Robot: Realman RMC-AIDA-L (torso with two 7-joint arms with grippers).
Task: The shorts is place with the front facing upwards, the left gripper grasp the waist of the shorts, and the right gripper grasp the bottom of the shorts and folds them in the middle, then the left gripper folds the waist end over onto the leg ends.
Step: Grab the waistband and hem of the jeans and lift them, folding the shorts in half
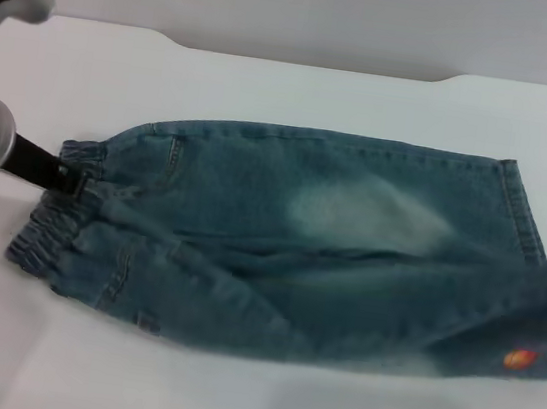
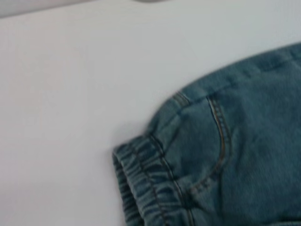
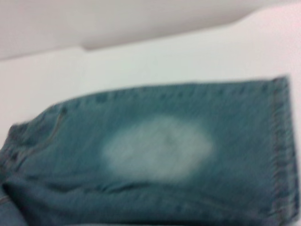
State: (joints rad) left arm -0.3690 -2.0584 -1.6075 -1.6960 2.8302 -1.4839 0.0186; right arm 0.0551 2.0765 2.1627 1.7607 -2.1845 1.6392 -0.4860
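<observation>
Blue denim shorts (image 1: 298, 248) with pale faded patches, white table (image 1: 269, 83).

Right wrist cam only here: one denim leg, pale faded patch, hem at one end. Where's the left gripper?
Observer: The head view has the left gripper at the gathered waistband, at the robot's left end of the shorts.
Operator: Right gripper visible anywhere?
Observer: No, none of the three views shows it.
Operator: Anything else I'm missing?
Observer: A second leg lies nearer the robot and runs off the head view's right edge, with a small orange print near its end.
</observation>
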